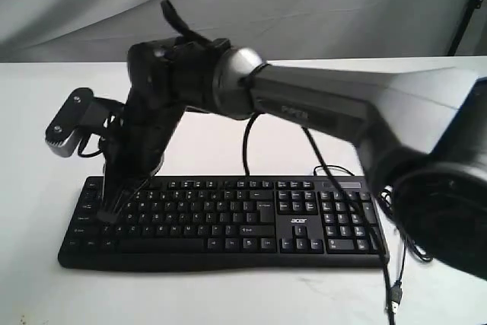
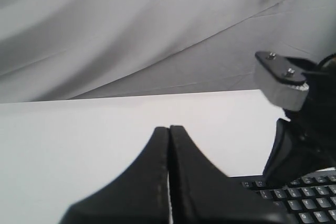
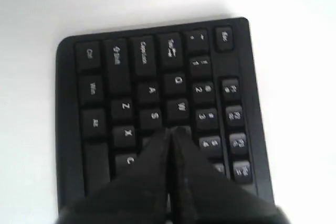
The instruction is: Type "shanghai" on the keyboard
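The black keyboard (image 1: 228,218) with white legends lies across the white table, its acer logo beside the number pad. My right arm reaches over from the right to the keyboard's left end, where the right gripper (image 1: 108,215) points down, shut. In the right wrist view the right gripper (image 3: 170,130) has its tips just past the S key (image 3: 154,115) and W key (image 3: 181,107), at or just above the keys. The left gripper (image 2: 169,128) is shut with nothing in it, above bare table beside the keyboard's corner (image 2: 304,203). It does not show in the exterior view.
The keyboard's black cable (image 1: 246,142) runs back from its far edge, and a USB plug (image 1: 396,298) lies on the table at the front right. The right arm's grey wrist camera (image 1: 68,123) juts out to the left. A grey cloth backdrop (image 1: 304,5) hangs behind.
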`<state>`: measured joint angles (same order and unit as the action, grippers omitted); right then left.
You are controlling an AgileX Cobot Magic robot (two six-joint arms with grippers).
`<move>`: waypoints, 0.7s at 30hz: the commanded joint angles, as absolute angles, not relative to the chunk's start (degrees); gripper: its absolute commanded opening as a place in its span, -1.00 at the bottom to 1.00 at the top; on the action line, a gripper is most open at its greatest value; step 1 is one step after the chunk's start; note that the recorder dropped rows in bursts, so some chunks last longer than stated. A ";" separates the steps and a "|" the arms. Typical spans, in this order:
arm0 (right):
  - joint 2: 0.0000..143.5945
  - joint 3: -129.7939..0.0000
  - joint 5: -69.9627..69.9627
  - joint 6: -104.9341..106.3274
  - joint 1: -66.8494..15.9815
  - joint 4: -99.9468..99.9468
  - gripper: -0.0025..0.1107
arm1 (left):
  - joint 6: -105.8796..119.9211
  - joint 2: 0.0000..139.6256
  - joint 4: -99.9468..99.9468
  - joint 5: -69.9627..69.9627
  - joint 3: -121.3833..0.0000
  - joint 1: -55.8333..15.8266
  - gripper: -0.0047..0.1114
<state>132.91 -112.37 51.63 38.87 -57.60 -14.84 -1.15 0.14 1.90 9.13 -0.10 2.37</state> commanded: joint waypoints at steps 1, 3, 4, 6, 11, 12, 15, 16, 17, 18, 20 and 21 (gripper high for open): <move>126.00 -99.63 46.40 36.89 -55.16 -13.77 -0.96 | -1.31 0.00 1.90 8.79 0.00 2.00 -0.92; 122.09 -90.04 38.47 37.67 -54.00 -16.59 -0.96 | -1.31 0.00 1.90 8.79 0.00 2.00 -0.92; 120.93 -86.20 35.18 38.77 -53.63 -18.45 -0.96 | -1.31 0.00 1.90 8.79 0.00 2.00 -0.92; 120.59 -83.61 33.09 39.58 -53.62 -19.95 -0.96 | -1.31 0.00 1.90 8.79 0.00 2.00 -0.92; 121.62 -83.46 30.63 43.84 -53.87 -23.67 -0.96 | -1.31 0.00 1.90 8.79 0.00 2.00 -0.92; 121.92 -83.46 30.52 43.82 -53.84 -23.67 -0.96 | -1.31 0.00 1.90 8.79 0.00 2.00 -0.92; 122.90 -83.46 30.15 45.38 -53.84 -25.54 -0.96 | -1.31 0.00 1.90 8.79 0.00 2.00 -0.92; 123.18 -83.46 29.93 45.60 -53.84 -25.70 -0.96 | -1.31 0.00 1.90 8.79 0.00 2.00 -0.92; 123.26 -83.46 29.83 45.88 -53.84 -26.04 -0.96 | -1.31 0.00 1.90 8.79 0.00 2.00 -0.92; 123.44 -83.46 29.60 46.01 -53.84 -26.08 -0.96 | -1.31 0.00 1.90 8.79 0.00 2.00 -0.92; 123.56 -83.46 29.35 46.04 -53.84 -26.08 -0.96 | -1.31 0.00 1.90 8.79 0.00 2.00 -0.92; 123.56 -83.46 29.32 46.14 -53.84 -26.08 -0.96 | -1.31 0.00 1.90 8.79 0.00 2.00 -0.92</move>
<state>123.63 -83.74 30.37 45.28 -53.81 -25.40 -1.15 0.14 1.90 9.13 -0.10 2.37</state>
